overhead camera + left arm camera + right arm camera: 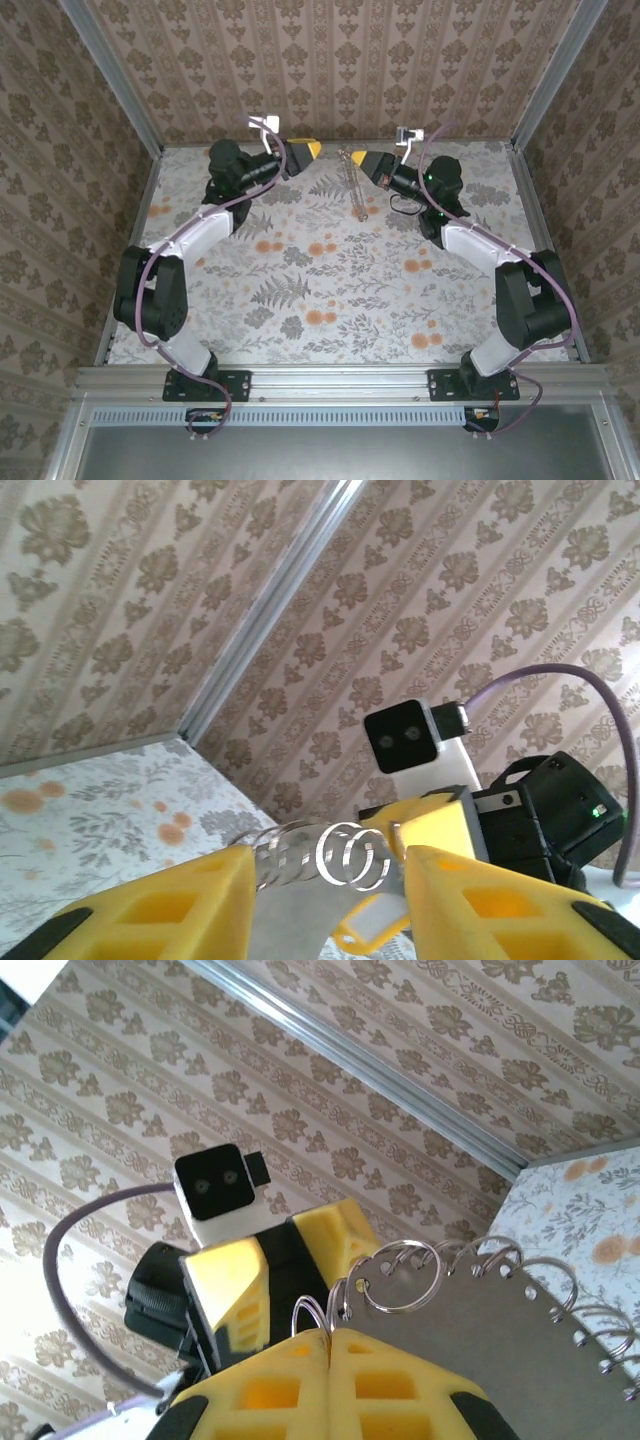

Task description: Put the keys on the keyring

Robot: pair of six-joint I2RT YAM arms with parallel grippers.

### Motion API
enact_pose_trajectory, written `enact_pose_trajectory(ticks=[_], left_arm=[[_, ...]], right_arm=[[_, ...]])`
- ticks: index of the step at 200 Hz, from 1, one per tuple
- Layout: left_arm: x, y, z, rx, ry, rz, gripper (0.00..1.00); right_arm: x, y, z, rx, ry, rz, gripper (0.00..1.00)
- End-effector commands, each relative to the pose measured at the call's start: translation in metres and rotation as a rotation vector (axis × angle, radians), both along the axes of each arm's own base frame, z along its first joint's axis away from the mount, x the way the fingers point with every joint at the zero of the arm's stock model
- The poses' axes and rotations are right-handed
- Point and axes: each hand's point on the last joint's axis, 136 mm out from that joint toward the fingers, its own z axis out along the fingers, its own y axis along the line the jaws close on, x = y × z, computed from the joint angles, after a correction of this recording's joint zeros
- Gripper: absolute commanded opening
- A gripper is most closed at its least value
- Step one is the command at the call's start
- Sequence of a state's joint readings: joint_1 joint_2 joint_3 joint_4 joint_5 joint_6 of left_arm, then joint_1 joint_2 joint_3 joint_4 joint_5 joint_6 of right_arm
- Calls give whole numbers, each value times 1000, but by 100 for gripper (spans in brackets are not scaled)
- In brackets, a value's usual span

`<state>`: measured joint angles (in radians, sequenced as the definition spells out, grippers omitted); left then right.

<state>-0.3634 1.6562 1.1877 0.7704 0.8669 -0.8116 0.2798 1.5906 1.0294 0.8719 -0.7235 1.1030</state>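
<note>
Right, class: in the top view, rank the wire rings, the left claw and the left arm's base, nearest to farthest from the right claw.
1. Wire rings: gripped by the right claw, hanging beside it.
2. Left claw: further left, facing it.
3. Left arm's base: near edge, bottom left.

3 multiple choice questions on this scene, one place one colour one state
1. Where is the ring-bound card? A by the arm bases; B between the left gripper and right gripper, at the table's far end; C against the left wall.
2. Its sheet is: A grey; B red; C green.
3. The right gripper is: A wide open; B shut on a wire ring; C shut on nothing.
Answers: B, top view shows it between them; A, sheet looks grey; B, fingertips meet on a loop.
</note>
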Motion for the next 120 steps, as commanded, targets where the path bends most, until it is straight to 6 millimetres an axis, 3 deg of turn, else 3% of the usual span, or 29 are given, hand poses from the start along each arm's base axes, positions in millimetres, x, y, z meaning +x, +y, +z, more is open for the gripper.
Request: enact_pose_trajectory(ticks=[1,49,85,120], left_arm=[[-18,3,32,28,-86,-89,47],[-20,2,27,136,-71,-200,48],[-31,-3,27,166,-67,-293,35],[-41,-16,24,183,-54,-363,32]], right_arm=[[-12,11,8,-125,-84,97,0],[-15,15,-3,-339,-165,137,0],[-14,16,-4,-397,-203,147,0],[-9,15,-6,-389,-200,131,0]])
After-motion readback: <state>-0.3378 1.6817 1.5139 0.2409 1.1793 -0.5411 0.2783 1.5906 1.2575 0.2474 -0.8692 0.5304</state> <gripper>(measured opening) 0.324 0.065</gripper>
